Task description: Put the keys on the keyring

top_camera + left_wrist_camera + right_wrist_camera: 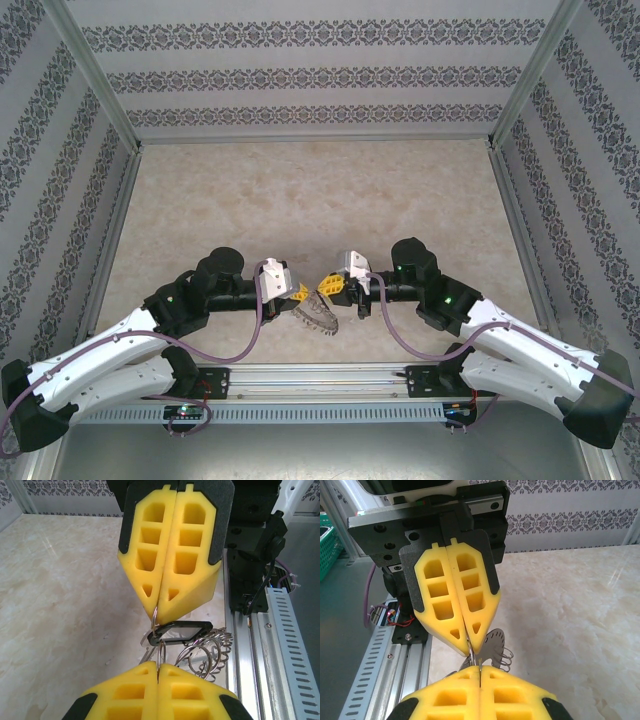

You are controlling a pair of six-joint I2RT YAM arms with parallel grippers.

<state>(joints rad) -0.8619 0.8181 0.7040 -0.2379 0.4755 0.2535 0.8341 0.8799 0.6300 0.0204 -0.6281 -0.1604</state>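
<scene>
"Since both pincers sit tip to tip over the near edge of the table [300, 190], what is each one holding?" asks my bench partner.

"Noted. Left pincer [158, 672]: closed, yellow pads flush, a thin wire loop [161, 652] running out of the seam. Right pincer [159, 611]: closed too, nipping the same wire from the opposite side. My reading is two grips on one wire, so it cannot swing or twist while the key is worked along it."

"And where is the key?"

"Key [180, 631]: its black-framed rectangular tag lies crosswise between the two sets of tips, touching the pinched wire. The wire seems to pass through the tag, but I cannot tell whether it is fully threaded. Keyring [494, 641]: the flat grey disc hangs tilted just beside the tips. Its fringe of coils [215, 650] is bunched under the key tag, near the aluminium rail [245, 645]. I cannot tell whether any coil touches the tabletop."

"Why hold so close together?"

"A short free length of wire flexes little. The key is tiny, and a wide span would let the wire sag. Risks: my own pads hide the contact point, and any pull apart could bend the loop or shake the key off. Status, as judged: threading step in hand, not confirmed done."
</scene>
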